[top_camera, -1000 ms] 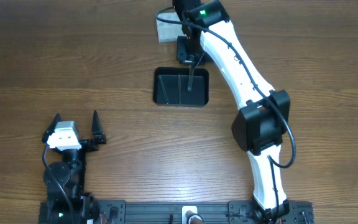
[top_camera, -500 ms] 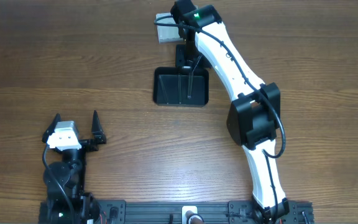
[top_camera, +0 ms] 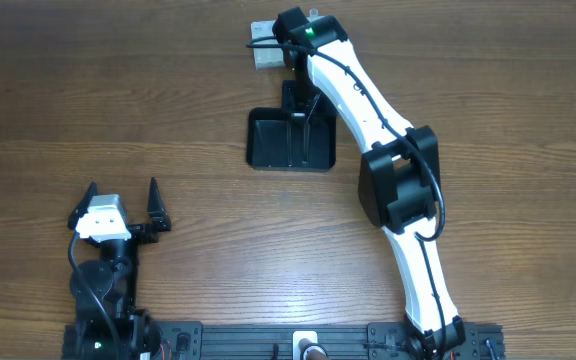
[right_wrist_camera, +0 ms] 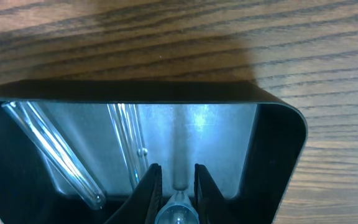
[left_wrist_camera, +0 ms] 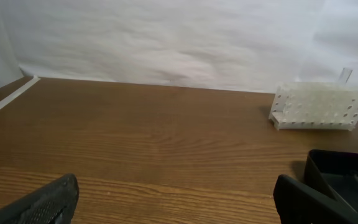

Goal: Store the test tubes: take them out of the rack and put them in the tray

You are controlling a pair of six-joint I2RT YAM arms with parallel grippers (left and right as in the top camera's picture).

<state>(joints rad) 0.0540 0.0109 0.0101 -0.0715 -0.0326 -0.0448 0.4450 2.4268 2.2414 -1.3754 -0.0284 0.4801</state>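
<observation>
Right gripper [right_wrist_camera: 174,186] is holding a test tube [right_wrist_camera: 176,213]. Fingers [right_wrist_camera: 151,186] are set narrow and are pinching the glass just under its open rim. The tube is hanging mouth-up, its lower end going down inside the black tray [right_wrist_camera: 278,130]. Cannot tell whether the tip is touching the tray floor.

Two loose tubes are lying on that floor beside the held one. The slanted tube [right_wrist_camera: 55,155] is lying in the tray's left part. The straighter tube [right_wrist_camera: 129,137] is lying nearer the gripper. The two are apart from each other.

From above, the right arm [top_camera: 398,190] is standing at 5 o'clock and reaching up to 12 o'clock, with its wrist bending back down over the tray's 1 o'clock corner. The tray is sitting just past the middle of the wooden table [top_camera: 488,100], toward 12 o'clock.

The white rack [left_wrist_camera: 316,107] is standing at 11 o'clock of the tray, near it but not touching, and is partly covered by the arm in the top view. One upright tube [left_wrist_camera: 345,75] is poking out of the rack at the end nearest the arm.

Left gripper [top_camera: 122,197] is resting at 8 o'clock of the table, jaws spread wide and gripping nothing, well apart from tray and rack. A white backdrop [left_wrist_camera: 166,37] is hanging behind the table's far edge.
</observation>
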